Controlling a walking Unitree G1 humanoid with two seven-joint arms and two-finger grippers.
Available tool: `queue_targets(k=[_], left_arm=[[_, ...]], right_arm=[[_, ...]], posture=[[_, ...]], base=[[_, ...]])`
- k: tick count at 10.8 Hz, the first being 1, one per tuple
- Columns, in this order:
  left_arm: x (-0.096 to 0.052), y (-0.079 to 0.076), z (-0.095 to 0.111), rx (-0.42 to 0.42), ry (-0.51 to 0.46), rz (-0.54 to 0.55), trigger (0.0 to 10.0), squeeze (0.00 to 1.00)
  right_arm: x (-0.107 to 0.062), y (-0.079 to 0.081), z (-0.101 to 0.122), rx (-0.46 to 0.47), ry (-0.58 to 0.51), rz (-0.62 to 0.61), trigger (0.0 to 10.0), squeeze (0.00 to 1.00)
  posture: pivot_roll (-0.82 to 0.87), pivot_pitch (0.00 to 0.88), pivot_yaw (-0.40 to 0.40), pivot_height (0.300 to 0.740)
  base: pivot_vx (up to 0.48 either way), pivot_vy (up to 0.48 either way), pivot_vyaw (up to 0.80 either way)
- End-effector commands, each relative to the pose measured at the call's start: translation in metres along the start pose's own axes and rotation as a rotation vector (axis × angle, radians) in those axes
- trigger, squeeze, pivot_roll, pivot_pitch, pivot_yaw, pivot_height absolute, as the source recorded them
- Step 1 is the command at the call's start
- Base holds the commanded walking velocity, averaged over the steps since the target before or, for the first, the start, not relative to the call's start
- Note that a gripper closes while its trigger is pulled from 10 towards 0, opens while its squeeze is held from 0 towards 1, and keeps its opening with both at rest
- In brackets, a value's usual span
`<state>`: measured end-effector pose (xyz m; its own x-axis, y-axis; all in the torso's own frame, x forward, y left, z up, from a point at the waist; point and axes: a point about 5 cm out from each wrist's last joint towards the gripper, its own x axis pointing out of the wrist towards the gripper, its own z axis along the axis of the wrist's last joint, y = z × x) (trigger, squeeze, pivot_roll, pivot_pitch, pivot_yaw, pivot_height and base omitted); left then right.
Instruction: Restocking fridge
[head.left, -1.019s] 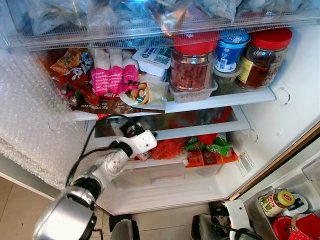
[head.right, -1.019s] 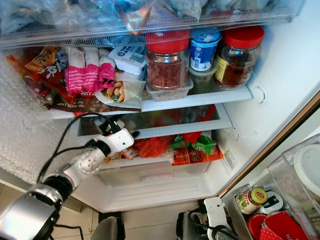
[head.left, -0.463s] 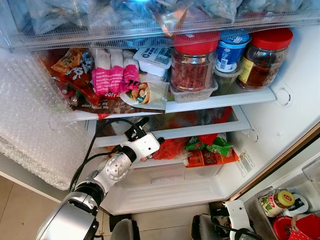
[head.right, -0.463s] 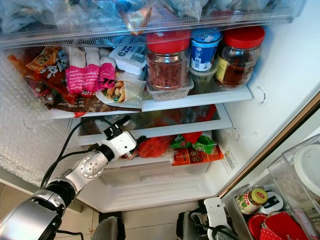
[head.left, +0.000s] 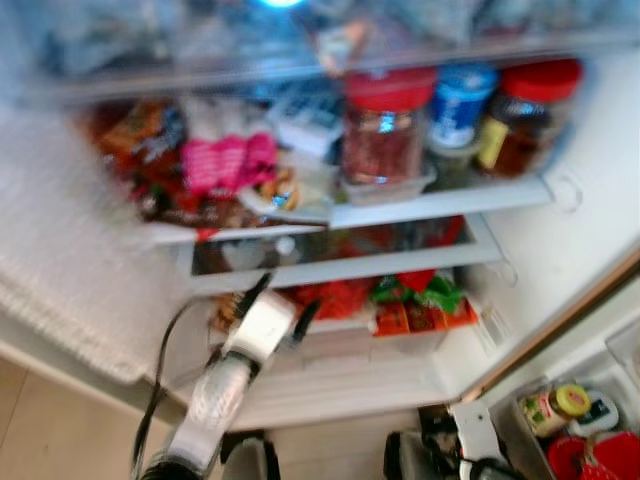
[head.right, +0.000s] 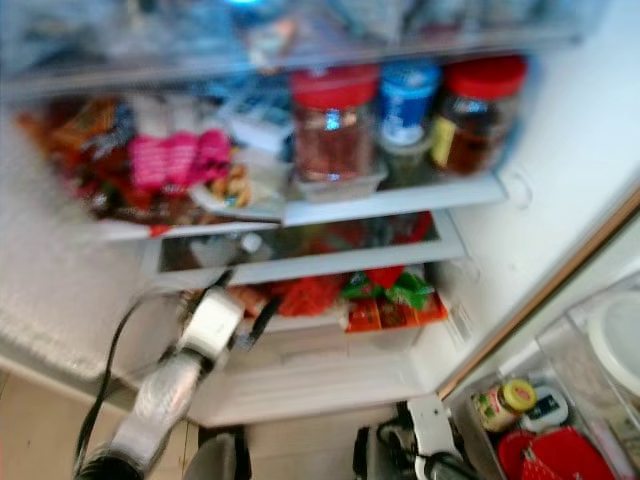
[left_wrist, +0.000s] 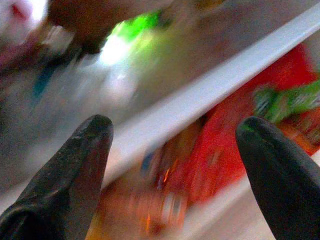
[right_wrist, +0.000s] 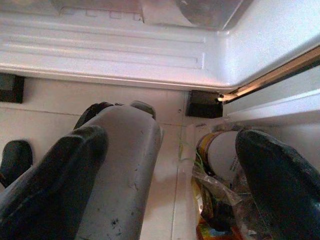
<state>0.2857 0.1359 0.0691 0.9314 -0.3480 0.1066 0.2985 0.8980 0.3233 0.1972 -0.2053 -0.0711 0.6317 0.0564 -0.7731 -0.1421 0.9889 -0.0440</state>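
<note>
Red packets (left_wrist: 225, 145) just beyond open left gripper (left_wrist: 172, 132), untouched.

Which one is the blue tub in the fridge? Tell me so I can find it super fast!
Look at the white top shelf of the open fridge, on its right half. Two big jars with red lids stand there, the left red-lidded jar and the right red-lidded jar. The blue tub sits between them, perched on a darker container, the only blue-and-white thing in that row.

Head cameras down into fridge (head.left: 560, 230)
</note>
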Motion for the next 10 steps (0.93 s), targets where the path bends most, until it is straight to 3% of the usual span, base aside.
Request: queue_targets(k=[1, 3, 4, 10], left_arm=[[0.005, 0.008, 0.015, 0.007, -0.065, 0.047, 10.0, 0.00], [-0.002, 0.011, 0.018, -0.013, -0.058, 0.093, 10.0, 0.00], [-0.064, 0.051, -0.025, -0.167, 0.310, 0.415, 10.0, 0.00], [-0.066, 0.054, -0.030, -0.178, 0.329, 0.432, 10.0, 0.00]], right_arm=[[-0.010, 0.004, -0.044, -0.010, 0.176, 0.012, 10.0, 0.00], [-0.010, 0.003, -0.045, -0.019, 0.180, 0.010, 10.0, 0.00], [-0.011, -0.003, -0.043, -0.030, 0.178, 0.018, 10.0, 0.00], [-0.011, -0.003, -0.043, -0.028, 0.178, 0.019, 10.0, 0.00]], posture=[[0.01, 0.101, 0.024, 0.621], [0.01, 0.085, 0.015, 0.621], [0.05, 0.149, -0.009, 0.621], [0.05, 0.149, -0.008, 0.621]], base=[[0.000, 0.000, 0.00], [0.000, 0.000, 0.00], [-0.277, 0.000, 0.00], [-0.277, 0.000, 0.00]])
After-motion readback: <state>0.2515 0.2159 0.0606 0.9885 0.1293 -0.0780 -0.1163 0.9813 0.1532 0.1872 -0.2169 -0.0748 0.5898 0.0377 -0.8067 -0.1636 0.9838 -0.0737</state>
